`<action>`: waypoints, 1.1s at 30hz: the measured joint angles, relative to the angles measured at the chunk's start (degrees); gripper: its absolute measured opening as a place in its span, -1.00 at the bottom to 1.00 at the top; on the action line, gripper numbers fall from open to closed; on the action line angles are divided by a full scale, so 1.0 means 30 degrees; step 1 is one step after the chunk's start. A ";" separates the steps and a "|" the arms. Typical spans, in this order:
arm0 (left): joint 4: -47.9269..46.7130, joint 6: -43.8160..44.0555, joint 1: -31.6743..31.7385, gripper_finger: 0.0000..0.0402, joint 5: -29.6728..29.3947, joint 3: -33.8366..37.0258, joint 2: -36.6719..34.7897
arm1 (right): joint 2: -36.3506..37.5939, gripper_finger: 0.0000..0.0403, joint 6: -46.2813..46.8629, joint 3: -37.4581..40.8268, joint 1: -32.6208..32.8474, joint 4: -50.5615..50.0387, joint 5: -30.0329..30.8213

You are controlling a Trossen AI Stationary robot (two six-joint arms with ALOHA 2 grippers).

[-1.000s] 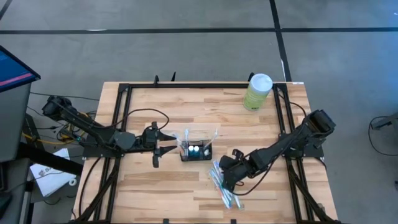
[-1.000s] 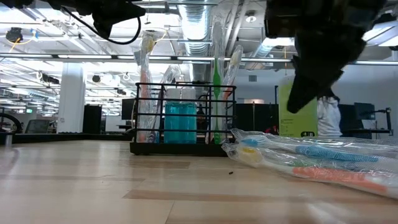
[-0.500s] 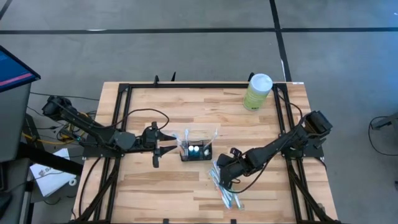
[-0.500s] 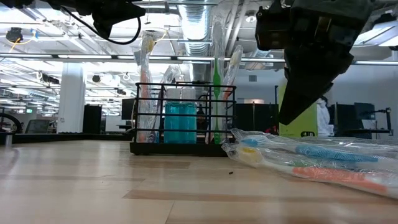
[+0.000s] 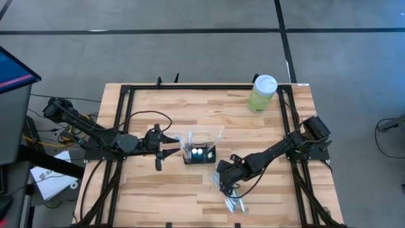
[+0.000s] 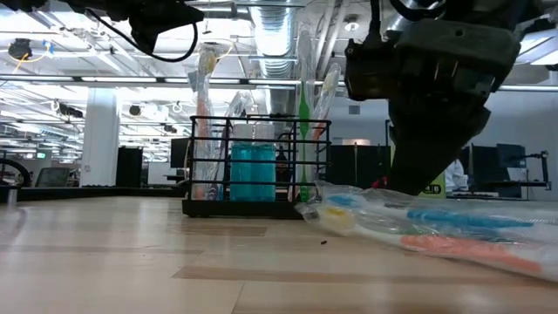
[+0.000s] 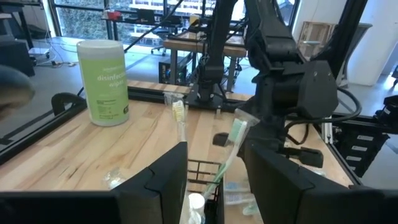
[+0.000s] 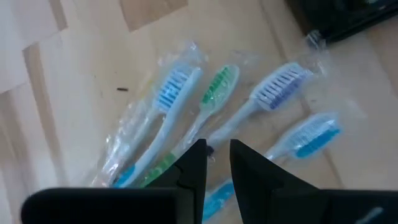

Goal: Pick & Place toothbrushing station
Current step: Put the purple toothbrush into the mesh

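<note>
Fingers of right gripper [image 8: 216,163] nearly closed, narrow gap, down on wrapped toothbrushes [image 8: 205,118] on desk [image 5: 164,183], gripping nothing visible. Left gripper [image 5: 175,144] partly open, just beside toothbrush holder [image 5: 199,154] mid-desk, not touching. Green canister [image 5: 261,93] well apart.

Grey concrete floor [image 5: 190,54] fills the top of the overhead frame, crossed by dark tape lines [image 5: 284,38]. At the far left edge sits a blue screen [image 5: 12,68]. From table height, ceiling ducts [image 6: 266,26] and strip lights [image 6: 52,80] run across the top, with a white pillar [image 6: 100,135] at left. Windows [image 7: 81,18] glow at upper left beyond the wooden tabletop [image 5: 164,190].
</note>
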State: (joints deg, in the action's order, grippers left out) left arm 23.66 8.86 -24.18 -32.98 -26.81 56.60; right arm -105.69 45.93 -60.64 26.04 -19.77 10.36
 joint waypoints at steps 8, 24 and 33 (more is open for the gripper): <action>-0.0022 -0.0004 0.0000 -0.23 -0.0004 0.0000 0.0000 | -0.0029 -0.77 -0.0251 0.0007 -0.0102 -0.0315 -0.0176; -0.0036 0.0000 -0.0005 -0.23 -0.0004 0.0000 0.0000 | 0.0725 -0.91 -0.0663 0.0007 -0.0284 -0.0792 -0.0470; -0.0035 0.0000 0.0000 -0.23 -0.0004 0.0000 0.0000 | 0.0656 -0.73 -0.0656 0.0022 -0.0206 -0.0441 -0.0871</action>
State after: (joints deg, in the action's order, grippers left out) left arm 23.56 8.86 -24.18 -32.99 -26.81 56.60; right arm -103.72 43.97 -60.58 25.42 -21.10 7.75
